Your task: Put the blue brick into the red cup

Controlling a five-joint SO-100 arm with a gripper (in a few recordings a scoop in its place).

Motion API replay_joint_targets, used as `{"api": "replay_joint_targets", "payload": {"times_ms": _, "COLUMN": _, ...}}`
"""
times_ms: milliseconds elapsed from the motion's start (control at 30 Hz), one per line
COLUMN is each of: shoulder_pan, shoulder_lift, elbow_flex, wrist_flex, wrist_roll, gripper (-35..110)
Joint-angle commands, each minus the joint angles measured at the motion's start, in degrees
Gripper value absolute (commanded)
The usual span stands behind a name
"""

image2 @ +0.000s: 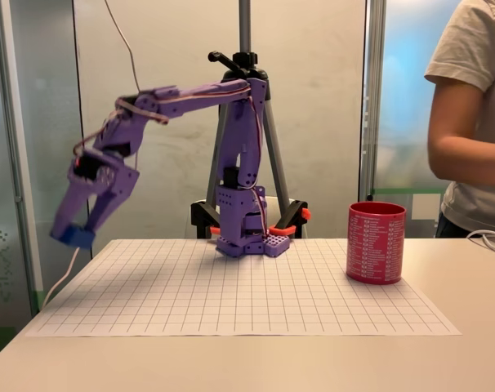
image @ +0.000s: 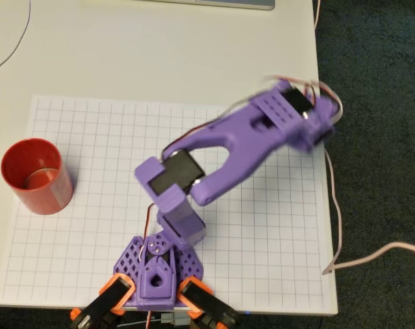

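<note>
In the fixed view, my purple gripper (image2: 73,229) hangs at the far left, its fingers pointing down and shut on the small blue brick (image2: 74,237). The brick is held in the air beyond the left edge of the grid mat (image2: 231,286). The red cup (image2: 376,242) stands upright on the mat's right side, far from the gripper. In the overhead view the cup (image: 36,175) sits at the left edge of the mat. There my blurred wrist (image: 290,113) reaches to the table's right edge and hides the brick.
A person (image2: 476,122) stands behind the table at the right of the fixed view. A tripod (image2: 245,49) rises behind the arm's base (image2: 247,237). In the overhead view a cable (image: 334,205) trails off the table's right edge, beside dark floor.
</note>
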Motion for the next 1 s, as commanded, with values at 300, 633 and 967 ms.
{"api": "replay_joint_targets", "payload": {"times_ms": 300, "shoulder_pan": -52.65, "shoulder_lift": 21.62, "elbow_flex": -16.61, "wrist_flex": 21.36, "wrist_roll": 21.36, "gripper": 0}}
{"api": "replay_joint_targets", "payload": {"times_ms": 633, "shoulder_pan": -95.45, "shoulder_lift": 28.48, "elbow_flex": -13.36, "wrist_flex": 34.19, "wrist_roll": 32.43, "gripper": 0}}
{"api": "replay_joint_targets", "payload": {"times_ms": 967, "shoulder_pan": -120.41, "shoulder_lift": 31.46, "elbow_flex": 0.0, "wrist_flex": 33.93, "wrist_roll": 40.87, "gripper": 0}}
